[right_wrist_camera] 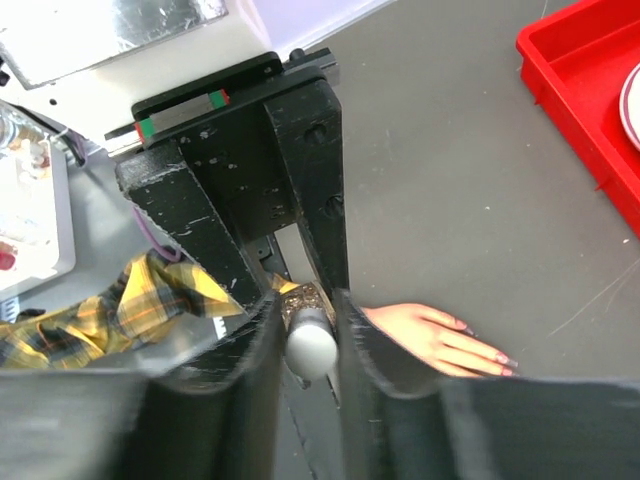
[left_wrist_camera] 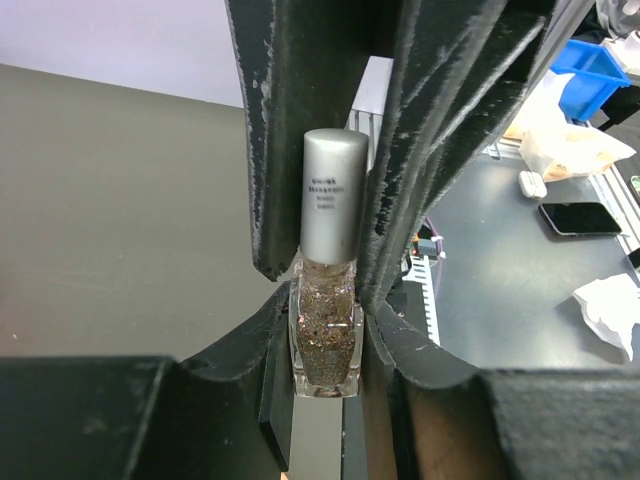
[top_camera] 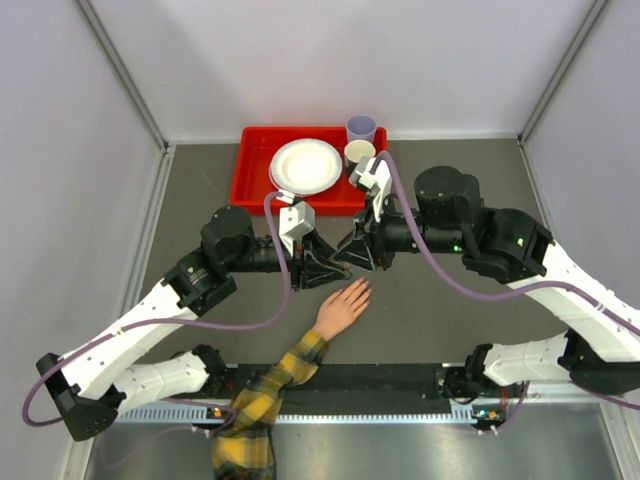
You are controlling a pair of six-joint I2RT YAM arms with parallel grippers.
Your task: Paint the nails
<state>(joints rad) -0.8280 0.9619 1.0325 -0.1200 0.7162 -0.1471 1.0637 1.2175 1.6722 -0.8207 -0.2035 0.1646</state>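
Nails (right_wrist_camera: 498, 362) on one mannequin hand (top_camera: 342, 305), flat mid-desk (top_camera: 450, 300) | one polish bottle (left_wrist_camera: 325, 355): left gripper (left_wrist_camera: 325, 315) clamps glass, right gripper (right_wrist_camera: 308, 320) clamps silver cap (left_wrist_camera: 334, 190) | behind: one red tray (top_camera: 245, 180), one plate (top_camera: 305, 165), two cups (top_camera: 361, 128)

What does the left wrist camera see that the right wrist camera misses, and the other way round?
Only the left wrist view: the bottle with its whole glittery glass body side-on, and a phone in the background. Only the right wrist view: the mannequin hand, its nails, the plaid sleeve and a red tray corner. Both: the silver cap, clamped between black fingers.
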